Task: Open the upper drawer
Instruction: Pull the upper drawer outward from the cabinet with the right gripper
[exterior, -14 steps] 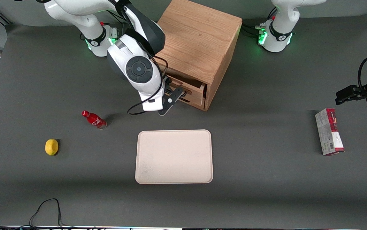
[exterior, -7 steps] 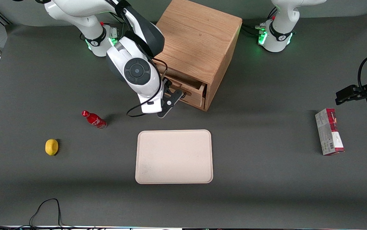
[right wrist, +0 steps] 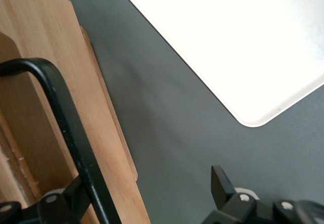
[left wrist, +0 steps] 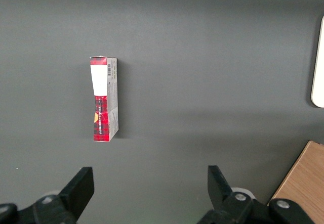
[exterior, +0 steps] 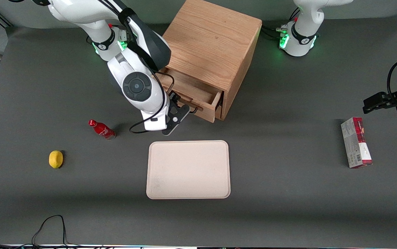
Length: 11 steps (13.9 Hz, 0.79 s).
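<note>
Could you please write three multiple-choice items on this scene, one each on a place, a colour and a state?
1. Where is the gripper?
A. at the upper drawer's handle
B. over the tray
C. beside the lemon

2. What colour is the bottle?
A. green
B. red
C. blue

3. What state is the upper drawer in?
A. fully shut
B. lifted out of the cabinet
C. partly pulled out

Answers:
1 A: the handle runs between its fingers.
2 B: it is red with a red cap.
3 C: its front stands out from the cabinet, baring the inside.
</note>
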Tool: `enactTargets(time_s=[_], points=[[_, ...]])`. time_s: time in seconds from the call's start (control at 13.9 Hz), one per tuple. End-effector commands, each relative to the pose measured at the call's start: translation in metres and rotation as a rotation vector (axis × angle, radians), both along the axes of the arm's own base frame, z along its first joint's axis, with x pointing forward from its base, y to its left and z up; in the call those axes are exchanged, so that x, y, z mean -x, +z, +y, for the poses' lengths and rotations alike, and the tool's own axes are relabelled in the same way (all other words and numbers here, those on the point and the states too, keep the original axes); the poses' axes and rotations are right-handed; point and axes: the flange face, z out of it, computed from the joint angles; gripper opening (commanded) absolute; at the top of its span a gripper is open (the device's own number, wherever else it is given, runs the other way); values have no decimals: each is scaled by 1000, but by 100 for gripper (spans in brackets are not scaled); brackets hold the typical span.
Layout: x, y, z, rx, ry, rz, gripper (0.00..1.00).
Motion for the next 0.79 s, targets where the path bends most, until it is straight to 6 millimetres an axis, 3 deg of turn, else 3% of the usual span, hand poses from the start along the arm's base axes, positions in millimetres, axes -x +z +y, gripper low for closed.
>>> enactTargets(time_s=[0.0, 0.72], points=[[-16, 1, 1, -38, 16, -6, 99], [-39, -4, -8, -51, -8, -16, 99]])
